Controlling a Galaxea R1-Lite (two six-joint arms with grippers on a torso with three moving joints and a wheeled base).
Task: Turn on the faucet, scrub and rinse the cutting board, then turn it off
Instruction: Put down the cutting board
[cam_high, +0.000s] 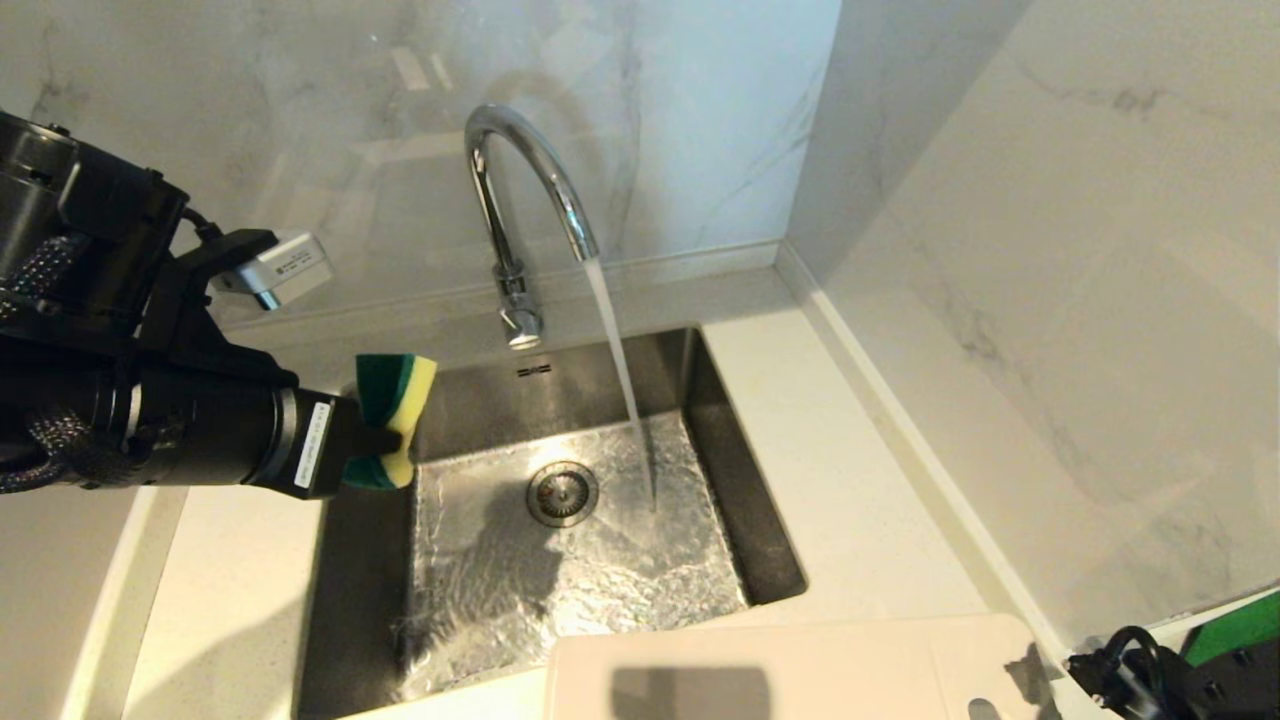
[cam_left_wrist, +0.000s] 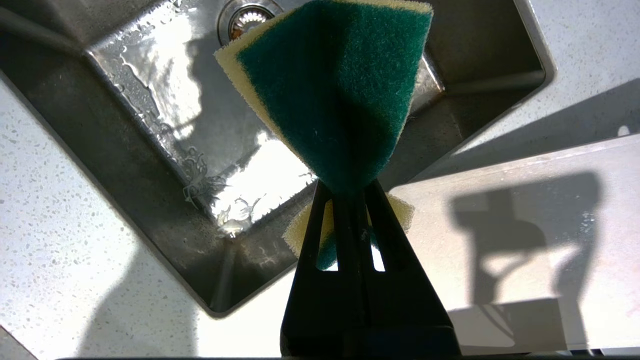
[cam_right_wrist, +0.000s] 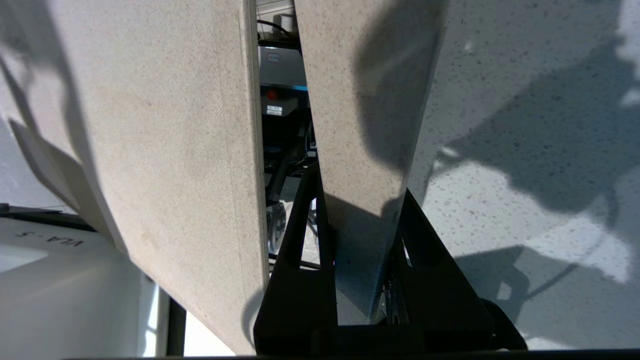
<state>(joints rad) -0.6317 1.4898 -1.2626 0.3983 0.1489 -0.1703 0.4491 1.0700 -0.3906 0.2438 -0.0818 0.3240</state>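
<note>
Taking the sink (cam_high: 700, 420) as your landmark: your left claw (cam_high: 385, 440) hangs over its left rim, clamped tight on the sponge (cam_high: 395, 420); the faucet (cam_high: 520, 200) runs behind it; the cutting board (cam_high: 800, 665) lies lengthwise along its near edge on the bench (cam_high: 860, 480), nearest your right claw (cam_right_wrist: 362, 260), whose fingers straddle the board's edge, narrow, grip uncertain

Upside-down lettering reading "VLA-3" or similar stands on a white surface (cam_right_wrist: 60, 280); other labels are unreadable.

cutting board (cam_high: 790, 665) cut off by head view's lower edge, right gripper mostly out of frame there
</note>
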